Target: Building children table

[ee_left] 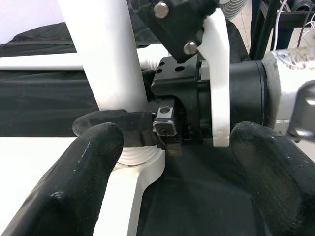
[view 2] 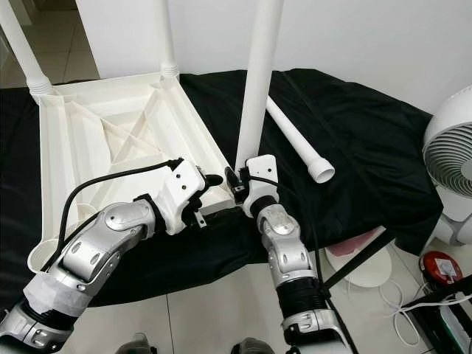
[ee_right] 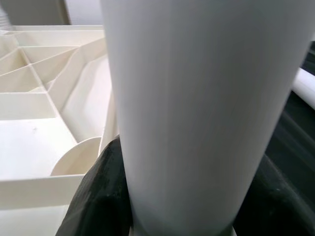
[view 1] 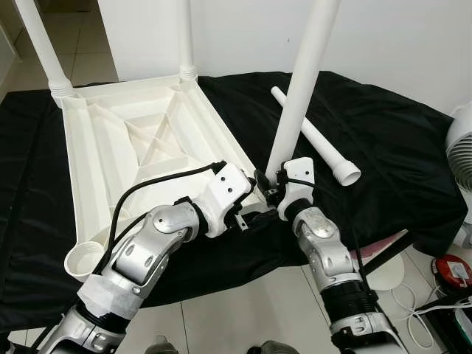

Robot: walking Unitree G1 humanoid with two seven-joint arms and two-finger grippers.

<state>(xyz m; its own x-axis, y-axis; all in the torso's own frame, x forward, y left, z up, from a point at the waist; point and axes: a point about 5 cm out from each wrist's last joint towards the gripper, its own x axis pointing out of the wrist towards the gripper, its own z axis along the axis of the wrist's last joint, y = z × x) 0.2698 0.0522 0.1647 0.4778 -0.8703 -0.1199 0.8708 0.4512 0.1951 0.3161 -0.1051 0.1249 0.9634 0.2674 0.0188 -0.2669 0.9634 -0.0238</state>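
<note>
Left eye view: white ribbed plastic tabletop lies upside down on a black cloth. Two smooth round legs stand in its far corners. A third leg stands tilted at the near right corner, right pincer clamped around its base. Left pincer sits just beside that corner. A loose leg with a flared socket end lies on the cloth. The empty round corner socket sits at the near left.

Right eye view: same layout; a white fan stands at right, tiled floor below.

Left wrist view: two rounded black fingers spread wide, nothing between them; they face the right wrist and the leg's ribbed base.

Right wrist view: matte white leg tube close up, black fingers pressed on both sides.
</note>
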